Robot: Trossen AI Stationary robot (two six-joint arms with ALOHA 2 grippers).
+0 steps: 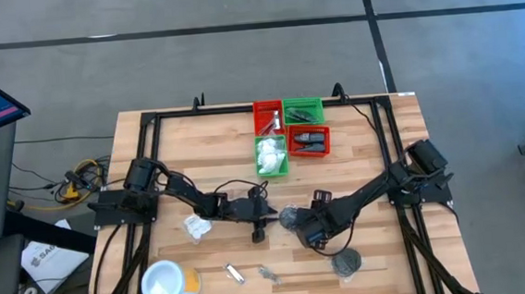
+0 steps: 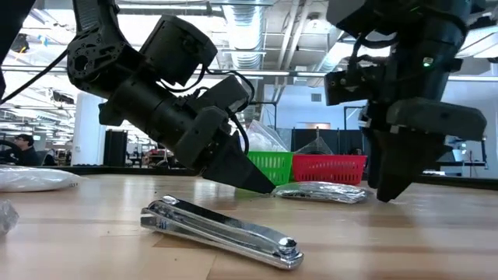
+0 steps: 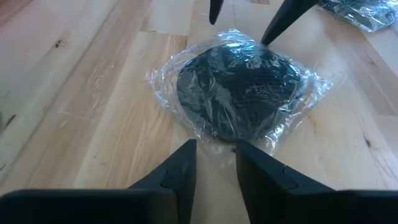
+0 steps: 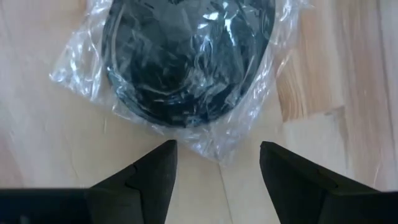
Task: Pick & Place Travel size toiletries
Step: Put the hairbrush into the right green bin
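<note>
A black round disc in clear wrap (image 3: 236,93) lies flat on the wooden table (image 1: 374,158) near its middle, between my two grippers. My left gripper (image 3: 215,155) comes at it low and slanting from the table's left. Its fingers are a little apart, with their tips at the wrap's edge. My right gripper (image 4: 217,155) points steeply down over the disc's opposite edge. It is about half open, with a corner of the wrap (image 4: 214,146) in front of the gap. In the low view the wrapped disc (image 2: 323,192) lies between the left gripper (image 2: 261,185) and the right gripper (image 2: 389,194). My left gripper's fingertips (image 3: 186,152) stand at the edge of the clear wrap (image 3: 217,138) that faces them, slanting down from the table's left. Whether they touch it, I cannot tell. The disc lies flat on the table.
A silver nail clipper (image 2: 218,229) lies near the front edge. A second wrapped black disc (image 1: 347,261), a white packet (image 1: 197,228) and a white tub (image 1: 168,283) lie around. Red (image 1: 268,117) and green (image 1: 271,156) bins stand at the far middle.
</note>
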